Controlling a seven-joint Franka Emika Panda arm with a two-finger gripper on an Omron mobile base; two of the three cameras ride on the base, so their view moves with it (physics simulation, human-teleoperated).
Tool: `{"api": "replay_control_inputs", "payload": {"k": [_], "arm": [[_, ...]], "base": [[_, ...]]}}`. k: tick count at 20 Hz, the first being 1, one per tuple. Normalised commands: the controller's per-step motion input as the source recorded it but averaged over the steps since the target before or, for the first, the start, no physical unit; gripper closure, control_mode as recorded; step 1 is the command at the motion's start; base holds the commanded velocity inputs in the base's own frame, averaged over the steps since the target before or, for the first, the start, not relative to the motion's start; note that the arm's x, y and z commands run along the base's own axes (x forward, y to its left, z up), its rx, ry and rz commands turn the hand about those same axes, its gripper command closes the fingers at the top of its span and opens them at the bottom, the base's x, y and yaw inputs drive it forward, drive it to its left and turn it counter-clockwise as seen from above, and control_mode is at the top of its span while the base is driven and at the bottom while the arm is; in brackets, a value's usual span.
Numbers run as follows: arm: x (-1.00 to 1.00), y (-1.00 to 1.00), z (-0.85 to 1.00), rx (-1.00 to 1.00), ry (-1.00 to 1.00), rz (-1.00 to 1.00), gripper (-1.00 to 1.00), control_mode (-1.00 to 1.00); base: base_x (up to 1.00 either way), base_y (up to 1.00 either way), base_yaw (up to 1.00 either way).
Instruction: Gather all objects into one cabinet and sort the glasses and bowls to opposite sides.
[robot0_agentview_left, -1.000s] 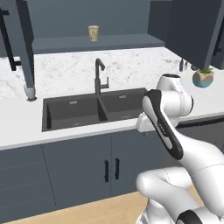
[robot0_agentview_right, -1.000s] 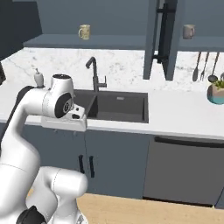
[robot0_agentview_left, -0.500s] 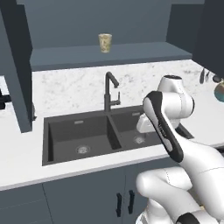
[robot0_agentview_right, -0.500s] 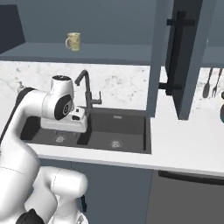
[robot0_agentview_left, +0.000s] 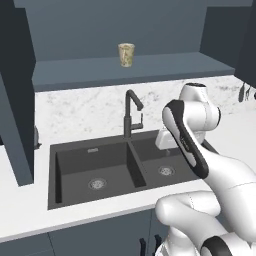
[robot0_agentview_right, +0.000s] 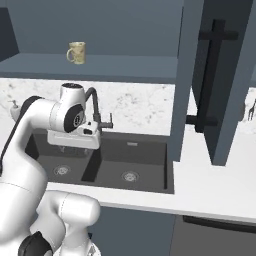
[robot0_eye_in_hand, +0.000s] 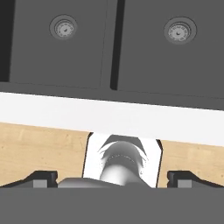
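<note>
Above the dark double-basin sink (robot0_agentview_left: 115, 170), the cream patterned mug (robot0_agentview_left: 126, 54) stands alone on the slate blue-grey open shelf (robot0_agentview_left: 130, 70), while the gripper (robot0_eye_in_hand: 112, 178) hangs over that sink with fingers spread wide, empty.

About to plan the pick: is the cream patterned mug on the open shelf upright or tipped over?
Upright. The cream patterned mug stands on its base on the slate blue-grey shelf, rim up in both base views, its handle sticking out sideways in the right base view.

No words, labels, brands or numbers can be read anywhere; the mug (robot0_agentview_left: 126, 54) on the shelf (cream-coloured) seems to carry only a faint pattern.
</note>
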Motion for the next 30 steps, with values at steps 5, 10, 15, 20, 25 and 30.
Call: {"api": "replay_control_inputs", "payload": {"k": [5,10,15,20,25,30], "arm": [[0.00,0.00,0.00,0.00,0.00,0.00,-1.00,1.00],[0.00,0.00,0.00,0.00,0.00,0.00,-1.00,1.00],[0.00,0.00,0.00,0.00,0.00,0.00,-1.00,1.00],[-0.03,0.00,0.00,0.00,-0.03,0.00,-1.00,-1.00],[-0.01,0.13,0.62,-0.13,-0.44,0.00,-1.00,-1.00],[0.06,0.08,0.86,-0.05,-0.41,0.00,-1.00,-1.00]], "base": [[0.10,0.18,0.00],[-0.10,0.00,0.00],[-0.10,0.00,0.00],[-0.10,0.00,0.00],[0.00,0.00,0.00],[0.00,0.00,0.00]]}}
